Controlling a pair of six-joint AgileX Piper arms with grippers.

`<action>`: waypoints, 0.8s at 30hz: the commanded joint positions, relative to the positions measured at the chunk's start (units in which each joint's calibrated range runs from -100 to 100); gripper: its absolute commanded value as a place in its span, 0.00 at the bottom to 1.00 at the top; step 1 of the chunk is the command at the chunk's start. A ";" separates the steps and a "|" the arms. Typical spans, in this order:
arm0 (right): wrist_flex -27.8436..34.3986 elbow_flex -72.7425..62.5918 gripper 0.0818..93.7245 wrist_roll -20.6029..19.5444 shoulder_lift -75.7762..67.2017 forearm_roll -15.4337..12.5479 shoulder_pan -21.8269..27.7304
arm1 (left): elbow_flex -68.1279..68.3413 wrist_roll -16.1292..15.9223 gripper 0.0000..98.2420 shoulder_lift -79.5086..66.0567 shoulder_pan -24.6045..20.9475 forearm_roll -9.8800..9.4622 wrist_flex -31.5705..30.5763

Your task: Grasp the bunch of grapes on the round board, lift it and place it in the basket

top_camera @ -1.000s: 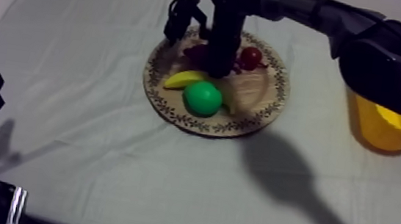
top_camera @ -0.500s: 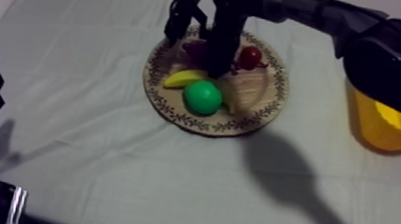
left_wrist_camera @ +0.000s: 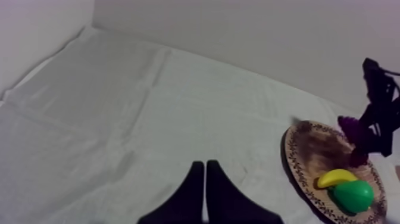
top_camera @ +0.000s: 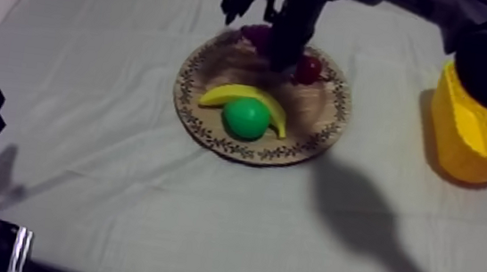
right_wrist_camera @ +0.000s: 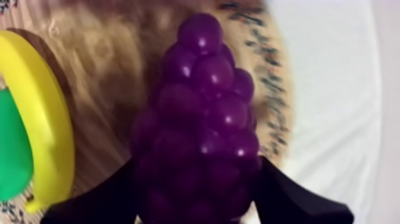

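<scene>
I see my right end effector (right_wrist_camera: pixel 196 202) clamped on the purple grape bunch (right_wrist_camera: pixel 202 107) above the round patterned wooden board (top_camera: pixel 211 134). Pick looks done; the drop into the yellow basket (top_camera: pixel 472 132) remains.

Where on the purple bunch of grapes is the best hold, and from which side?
The purple bunch of grapes tapers to a narrow tip, so probably its broad end, from above, one finger on each flank, as the right gripper holds it.
</scene>
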 commanded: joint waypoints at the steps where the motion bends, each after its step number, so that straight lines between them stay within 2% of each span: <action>1: 0.23 1.10 0.51 0.07 -3.52 -0.61 0.63 | 0.02 0.01 0.00 0.00 0.01 0.00 -0.01; 12: -0.44 18.56 0.51 -1.64 -24.51 -1.28 2.87 | 0.02 0.01 0.00 0.00 0.01 0.00 -0.01; 24: 1.53 42.19 0.52 -7.06 -47.35 -0.78 2.67 | 0.02 0.01 0.00 0.00 0.01 0.00 -0.01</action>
